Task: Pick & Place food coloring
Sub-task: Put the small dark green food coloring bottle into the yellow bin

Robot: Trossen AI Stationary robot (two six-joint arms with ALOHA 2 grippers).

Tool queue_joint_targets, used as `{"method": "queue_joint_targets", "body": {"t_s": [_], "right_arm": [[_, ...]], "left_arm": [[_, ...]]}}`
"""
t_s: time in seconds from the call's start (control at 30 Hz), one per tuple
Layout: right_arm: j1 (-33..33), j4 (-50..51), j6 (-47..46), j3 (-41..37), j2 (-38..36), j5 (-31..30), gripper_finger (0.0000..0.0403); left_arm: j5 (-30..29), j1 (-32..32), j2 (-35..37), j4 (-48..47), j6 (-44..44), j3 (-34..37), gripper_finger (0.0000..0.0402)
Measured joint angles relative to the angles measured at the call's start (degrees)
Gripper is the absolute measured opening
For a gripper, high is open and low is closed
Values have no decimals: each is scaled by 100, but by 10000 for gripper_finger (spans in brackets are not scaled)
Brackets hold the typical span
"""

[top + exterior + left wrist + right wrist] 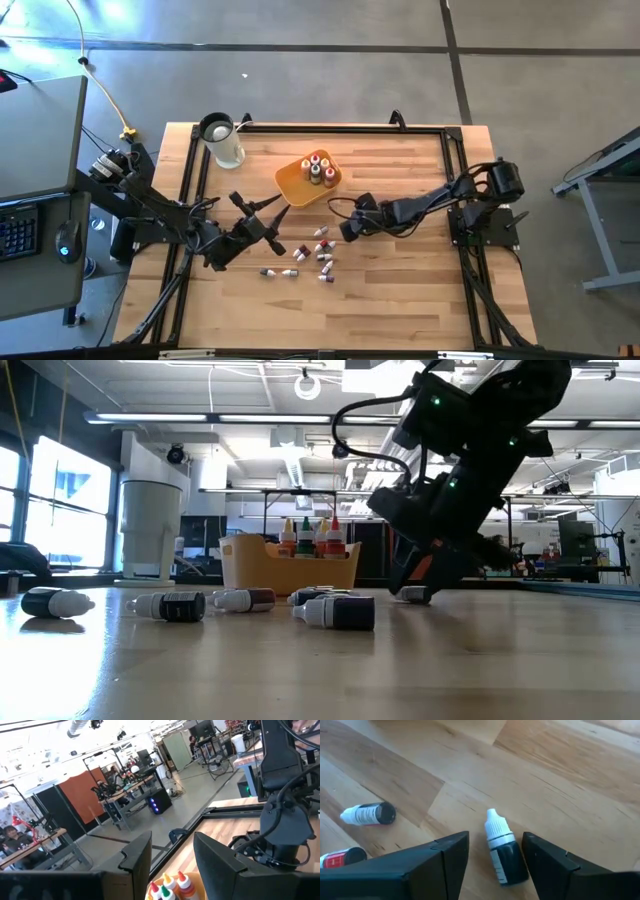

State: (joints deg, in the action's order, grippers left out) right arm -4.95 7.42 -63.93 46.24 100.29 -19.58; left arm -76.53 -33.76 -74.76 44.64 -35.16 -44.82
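The right gripper's (492, 857) fingers were spread apart, with a dark, white-capped bottle (502, 850) lying between them on the smooth wooden surface (560, 775). The left gripper (277, 215) hung open near the orange tray (292, 180). Farther out was a bright workshop.

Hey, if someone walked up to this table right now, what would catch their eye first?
Probably the right gripper, low over the wood with its open fingers either side of a dark bottle lying flat. Next, the yellow-orange tray near the table's middle, with several bottles standing in it, and the loose bottles scattered in front. The left gripper hangs open beside the tray.
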Motion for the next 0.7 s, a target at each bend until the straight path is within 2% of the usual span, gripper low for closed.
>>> {"method": "queue_joint_targets", "body": {"t_s": [0.13, 0.47, 0.6, 0.7], "right_arm": [[-18, 21, 328, -1, 4, 35, 158], [-34, 183, 875, -4, 4, 195, 72], [-37, -21, 1043, -22, 16, 39, 68], [-11, -683, 1414, -40, 66, -98, 76]], "left_arm": [[0, -1, 0, -27, -2, 0, 144], [2, 0, 0, -26, -2, 0, 144], [5, 0, 0, -26, 57, 0, 144], [10, -1, 0, -25, 90, 0, 144]]}}
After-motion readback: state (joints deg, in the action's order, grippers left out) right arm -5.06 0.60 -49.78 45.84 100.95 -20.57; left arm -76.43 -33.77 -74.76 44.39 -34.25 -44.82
